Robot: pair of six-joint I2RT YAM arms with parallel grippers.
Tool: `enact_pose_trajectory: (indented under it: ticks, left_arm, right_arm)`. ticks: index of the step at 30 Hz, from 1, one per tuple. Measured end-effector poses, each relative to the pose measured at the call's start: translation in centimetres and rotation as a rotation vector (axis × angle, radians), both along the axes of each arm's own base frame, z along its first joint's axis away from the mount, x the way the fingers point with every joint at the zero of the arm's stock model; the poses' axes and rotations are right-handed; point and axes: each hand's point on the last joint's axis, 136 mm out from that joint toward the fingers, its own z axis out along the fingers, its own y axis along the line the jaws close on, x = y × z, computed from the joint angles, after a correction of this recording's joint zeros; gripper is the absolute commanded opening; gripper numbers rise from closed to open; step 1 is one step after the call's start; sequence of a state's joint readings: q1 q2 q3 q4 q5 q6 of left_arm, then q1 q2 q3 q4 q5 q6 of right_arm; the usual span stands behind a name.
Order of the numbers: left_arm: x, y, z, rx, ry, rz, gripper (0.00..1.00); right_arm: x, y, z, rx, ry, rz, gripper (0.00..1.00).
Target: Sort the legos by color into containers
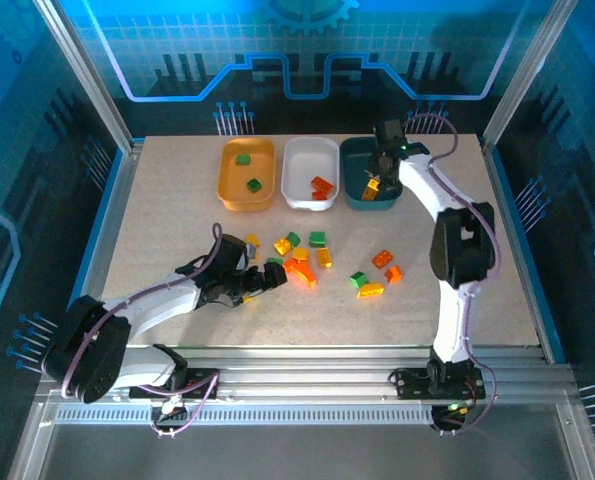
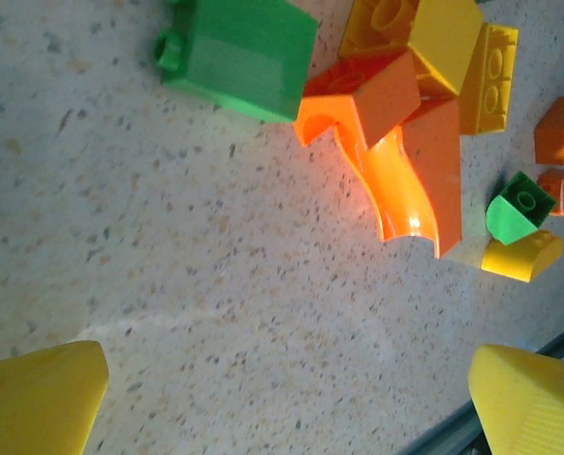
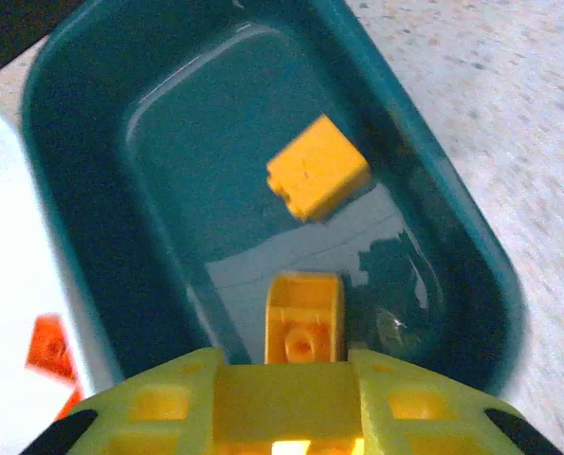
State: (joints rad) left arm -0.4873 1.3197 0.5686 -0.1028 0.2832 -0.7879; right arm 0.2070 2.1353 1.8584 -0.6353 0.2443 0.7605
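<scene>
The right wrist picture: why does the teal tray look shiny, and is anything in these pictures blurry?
Right wrist view: the teal tray floor mirrors light in pale patches, and the red brick at the left edge is smeared. Left wrist view: the orange curved brick glows with glare, and the near yellow fingers are soft. Top view: sharp, blue-lit backdrop.

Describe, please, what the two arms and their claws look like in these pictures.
Both arms have white link shells with black joint housings and thin cables looping along them. The left arm ends in a black wrist and claw; the right arm rises to a black wrist with a small green light. In the wrist views, the claw fingers are yellow plastic.
</scene>
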Motion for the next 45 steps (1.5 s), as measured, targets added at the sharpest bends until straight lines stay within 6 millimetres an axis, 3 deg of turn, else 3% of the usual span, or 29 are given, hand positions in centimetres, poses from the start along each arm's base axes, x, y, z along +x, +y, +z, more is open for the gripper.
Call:
enact_pose_trajectory:
  ticks: [1, 4, 7, 10, 13, 14, 17, 22, 25, 29, 35, 38, 42, 45]
  left_arm:
    - [0.5, -0.3, 0.0, 0.006, 0.001, 0.0, 0.99]
    - [2.1, -1.1, 0.6, 0.028, -0.011, 0.004, 0.99]
    - [3.7, -2.2, 1.4, 0.042, -0.042, 0.005, 0.99]
    - [4.9, -2.6, 1.7, 0.061, -0.061, 0.024, 0.98]
    - [5.3, -1.8, 1.4, 0.102, -0.06, 0.062, 0.96]
    - [5.4, -1.5, 1.3, 0.114, -0.061, 0.074, 0.96]
    - [5.4, -0.3, 1.2, 0.128, -0.055, 0.109, 0.96]
    - [3.1, 4.1, 2.2, 0.105, -0.086, 0.224, 0.99]
    - [1.4, 6.4, 3.1, 0.076, -0.127, 0.293, 0.99]
    - [-1.0, 8.2, 3.7, 0.02, -0.178, 0.362, 0.99]
    - [-3.4, 9.3, 2.8, -0.025, -0.16, 0.421, 0.99]
    - [-4.1, 9.6, 3.0, -0.038, -0.157, 0.434, 0.99]
    - [-4.8, 9.9, 3.3, -0.041, -0.159, 0.436, 0.99]
    - [-5.3, 10.1, 2.9, -0.019, -0.146, 0.425, 0.99]
  right_arm:
    - [0.6, 0.1, -0.9, 0.004, 0.016, 0.014, 0.61]
    - [0.7, 0.1, -1.9, 0.006, 0.057, 0.049, 0.64]
    - [-0.2, 0.1, -0.6, 0.009, 0.035, 0.073, 0.6]
    - [-3.4, -0.1, 1.4, 0.012, 0.009, 0.102, 0.54]
    - [-7.4, 1.0, 3.0, 0.009, -0.034, 0.173, 0.58]
    - [-8.8, 1.8, 3.3, 0.006, -0.042, 0.212, 0.59]
    - [-13.1, 6.8, 3.2, -0.006, -0.051, 0.406, 0.65]
    - [-19.4, 15.1, 1.1, -0.045, -0.017, 0.737, 0.73]
    - [-22.2, 18.2, 0.4, -0.061, -0.008, 0.879, 0.77]
    - [-24.5, 20.5, -0.9, -0.095, 0.004, 0.992, 0.77]
    - [-24.8, 20.8, -7.6, -0.172, 0.16, 1.022, 0.66]
    - [-25.3, 20.6, -10.4, -0.205, 0.235, 1.02, 0.52]
    - [-24.8, 21.0, -10.0, -0.226, 0.22, 1.005, 0.24]
    - [-25.5, 21.5, -10.1, -0.239, 0.222, 1.022, 0.18]
